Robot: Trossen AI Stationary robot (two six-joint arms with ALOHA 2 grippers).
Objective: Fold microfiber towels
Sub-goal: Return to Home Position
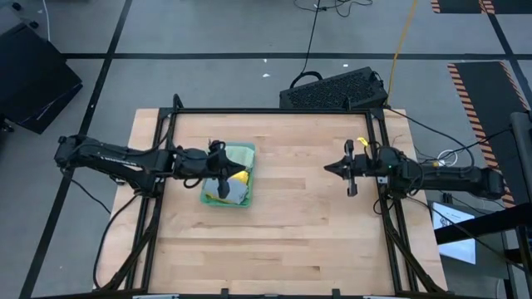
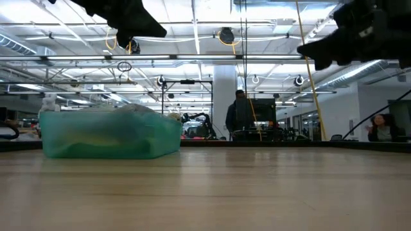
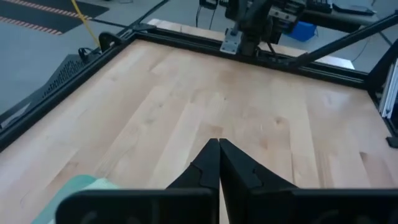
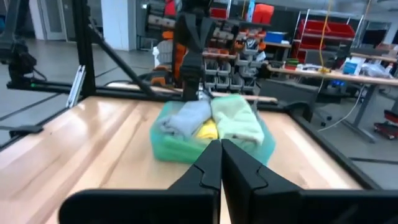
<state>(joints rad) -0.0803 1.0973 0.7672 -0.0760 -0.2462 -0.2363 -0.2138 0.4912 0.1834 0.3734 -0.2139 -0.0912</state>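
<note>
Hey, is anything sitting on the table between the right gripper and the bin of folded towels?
Nothing visible. Only bare table lies between the right gripper, jaws shut, and the green bin holding the towels. The left gripper hangs above that bin, jaws shut.

We are in a big robotics lab or workshop: strip lights [image 2: 192, 24] on bare ceiling beams [image 2: 192, 59] up top, red bins [image 4: 320, 28] on racks upper right, striped tape [image 1: 470, 95] on grey floor
</note>
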